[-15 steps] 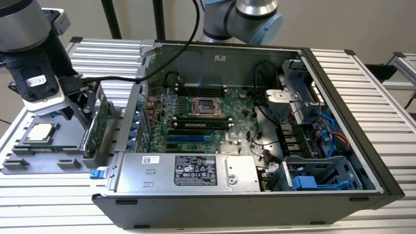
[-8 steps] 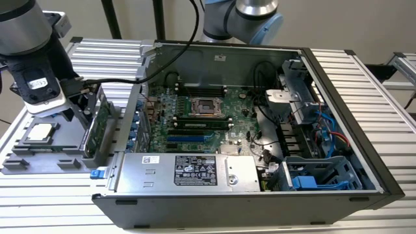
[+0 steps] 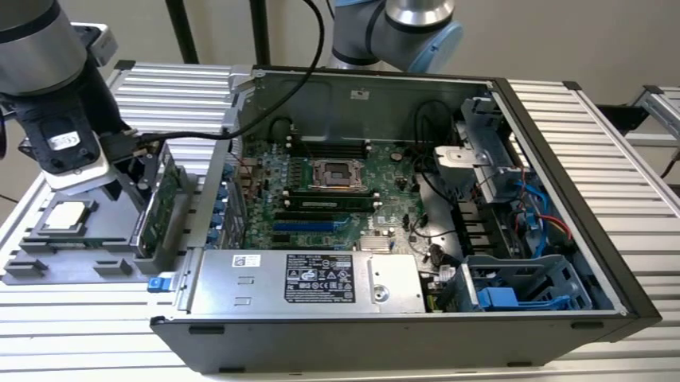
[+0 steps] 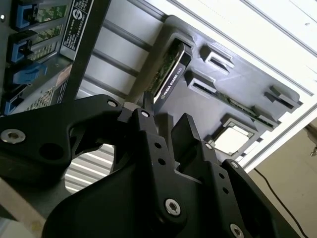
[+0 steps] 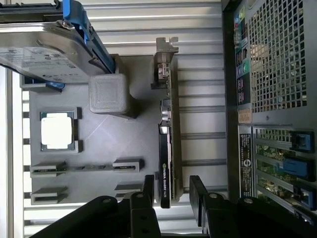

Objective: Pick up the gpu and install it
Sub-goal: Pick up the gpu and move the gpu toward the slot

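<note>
Ribbed aluminium tabletop (image 3: 595,111) under everything, and up close the black two-finger gripper (image 5: 171,182) hangs with its jaws parted, one finger either side of the gpu (image 5: 165,144), a green card with black cooler and silver end bracket, standing on edge in a slot of the grey plastic tray (image 5: 99,144). Card's long axis runs straight away from the gripper towards the bracket; gaps show on both faces, so nothing is clamped. White lettering on the card's edge, stickers on the open black computer case (image 3: 351,338) just beside, all left unread

Gpu (image 3: 162,208) upright in tray (image 3: 80,256), beside case (image 3: 318,338)
</note>
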